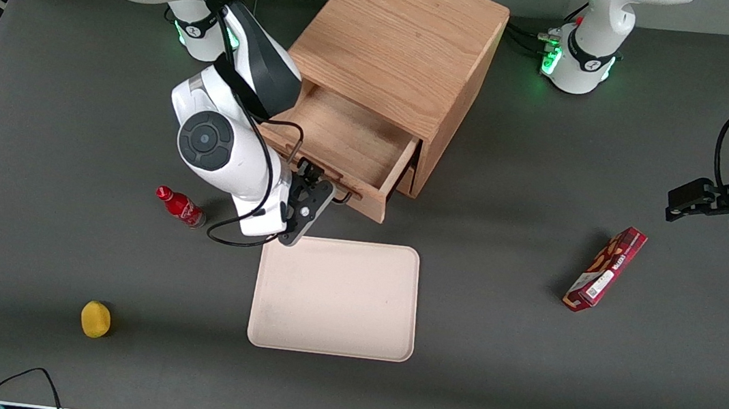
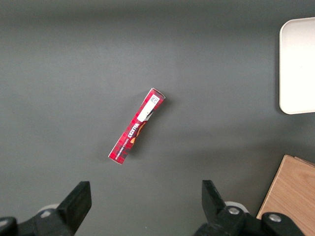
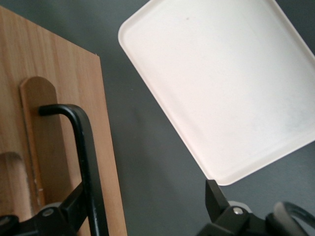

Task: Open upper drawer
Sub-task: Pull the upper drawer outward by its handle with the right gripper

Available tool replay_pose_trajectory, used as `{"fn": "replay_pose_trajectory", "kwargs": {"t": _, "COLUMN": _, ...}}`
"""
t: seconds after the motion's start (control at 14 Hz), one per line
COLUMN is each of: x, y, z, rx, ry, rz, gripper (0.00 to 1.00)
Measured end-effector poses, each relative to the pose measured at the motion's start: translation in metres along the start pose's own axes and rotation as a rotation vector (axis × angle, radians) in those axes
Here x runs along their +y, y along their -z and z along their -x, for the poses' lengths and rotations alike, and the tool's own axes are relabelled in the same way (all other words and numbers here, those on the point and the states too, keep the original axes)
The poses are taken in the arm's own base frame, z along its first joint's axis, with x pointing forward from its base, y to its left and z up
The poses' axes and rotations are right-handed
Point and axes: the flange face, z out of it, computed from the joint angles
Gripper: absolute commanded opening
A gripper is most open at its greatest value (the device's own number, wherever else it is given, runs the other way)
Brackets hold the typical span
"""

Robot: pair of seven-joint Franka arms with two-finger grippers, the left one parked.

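Nearest to the front camera lies a small yellow lump (image 1: 95, 319) on the worktop (image 1: 520, 401), well apart from the pincer (image 1: 318, 198) and closer to the camera than it. Also closer to the camera, just below the pincer, lies a pale tray (image 1: 335, 297) with nothing on it. Its corner almost reaches under the fingers.

The pincer hangs right in front of the upper drawer (image 1: 344, 140), at the black handle (image 1: 342, 196). In the right wrist view its fingers (image 3: 74, 209) stand wide apart. The handle bar (image 3: 83, 147) passes close beside one finger and the other finger is well off over the tray rim (image 3: 129, 37), so nothing is clamped. I judge the fingers are placed this way because the handle is hooked rather than squeezed.

The drawer stands pulled well out of the cabinet (image 1: 396, 43). Its wooden floor is open to view and bare. By this the task looks nearly done. What remains, I think, is only to pull the drawer further open by the handle.

A red bottle (image 1: 180, 206) lies beside the pincer, toward the working arm's end. A red box (image 1: 605, 269) lies far off toward the parked arm's end. Neither is in the way of the drawer.
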Motion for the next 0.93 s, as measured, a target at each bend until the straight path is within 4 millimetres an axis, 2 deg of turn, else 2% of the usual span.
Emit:
{"fn": "replay_pose_trajectory", "kwargs": {"t": 0.29, "x": 0.013, "y": 0.002, "z": 0.003, "rx": -0.007, "ry": -0.004, "rz": 0.032, "gripper": 1.0}}
{"fn": "replay_pose_trajectory", "kwargs": {"t": 0.93, "x": 0.044, "y": 0.022, "z": 0.006, "rx": 0.028, "ry": -0.024, "rz": 0.071, "gripper": 1.0}}
